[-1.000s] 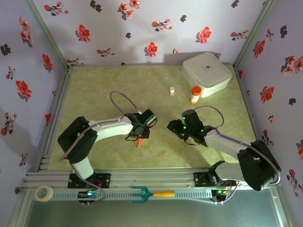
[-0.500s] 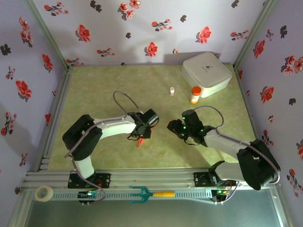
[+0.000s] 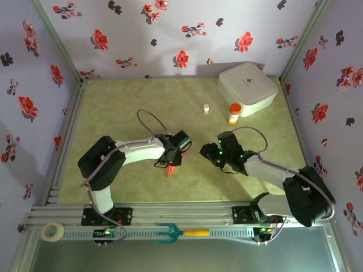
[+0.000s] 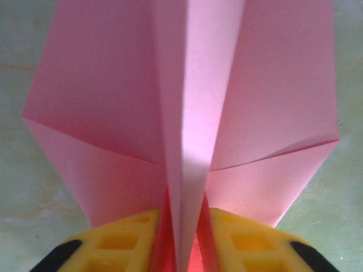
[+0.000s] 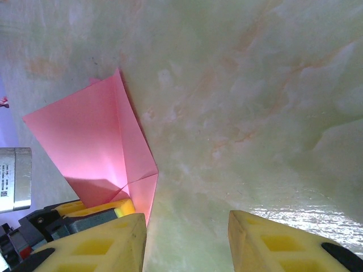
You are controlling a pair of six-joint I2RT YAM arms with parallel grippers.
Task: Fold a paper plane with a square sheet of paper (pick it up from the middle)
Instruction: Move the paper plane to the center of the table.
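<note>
Paper plane, salmon-pink and folded into a slim dart with a raised centre crease, stands pinched along that crease between the yellow fingers of the left gripper. Its two wings spread flat to either side above the pale green marbled table. From the top camera the paper plane shows as a small pink tip pointing towards the near edge, poking out below the left gripper, whose jaws are clenched on it, near the middle of the table.

The right gripper sits just to the right of the plane, apart from it, low over the table. In its own wrist view the right gripper has its yellow fingers spread wide with only bare table between them, released and gripping nothing. The paper plane lies to the left of them there, its base caught in a yellow finger of the left gripper.

Farther back on the right stands a white rounded box. Just in front of it are a pill bottle with an orange cap and a small white vial. On the metal rail at the near edge lie a teal fork with an orange handle and a roll of tape.
</note>
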